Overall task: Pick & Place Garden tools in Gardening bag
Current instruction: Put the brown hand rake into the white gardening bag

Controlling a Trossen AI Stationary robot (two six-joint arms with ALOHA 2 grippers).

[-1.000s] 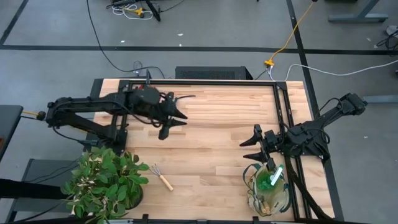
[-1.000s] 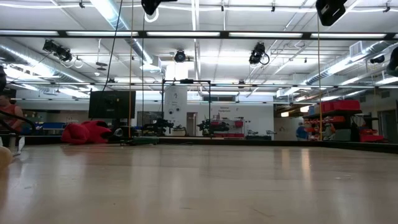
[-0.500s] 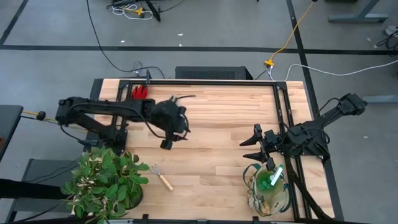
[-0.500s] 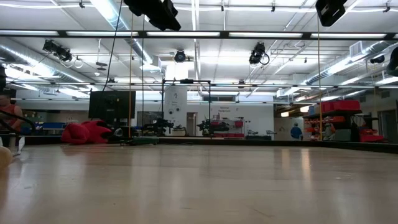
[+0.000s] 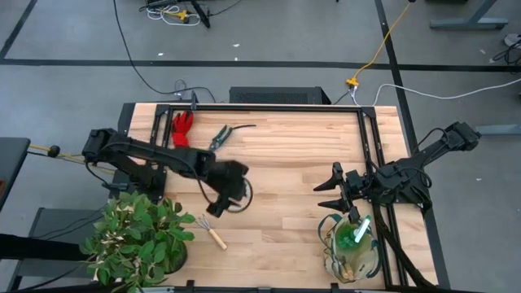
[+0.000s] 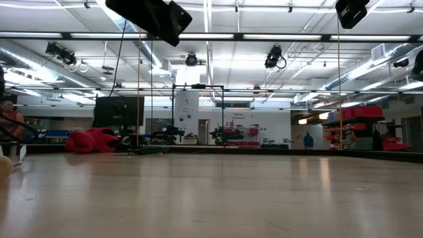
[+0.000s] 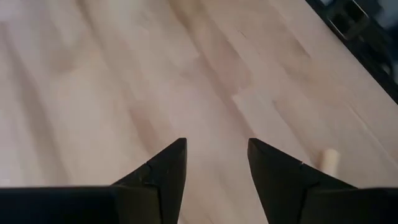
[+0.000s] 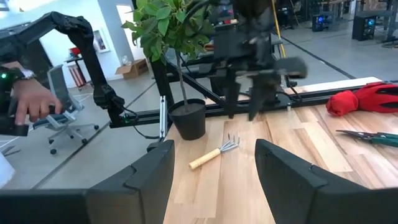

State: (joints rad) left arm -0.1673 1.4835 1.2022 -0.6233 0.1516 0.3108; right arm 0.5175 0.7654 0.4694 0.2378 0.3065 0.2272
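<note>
Swung down from beside red gloves [image 5: 181, 129] and shears [image 5: 220, 137]: left end effector [image 5: 218, 205] parted, empty, just beside rake [image 5: 211, 230], lining up. Right end effector [image 5: 332, 187] half-open, empty, waiting above bag [image 5: 352, 249].

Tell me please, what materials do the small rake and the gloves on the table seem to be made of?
Small rake: pale handle that looks like unfinished wood, with thin grey tines that look like metal, though no shine confirms it. Gloves: bright red, lying crumpled and soft, so probably fabric or coated fabric; the surface texture is not visible.
</note>
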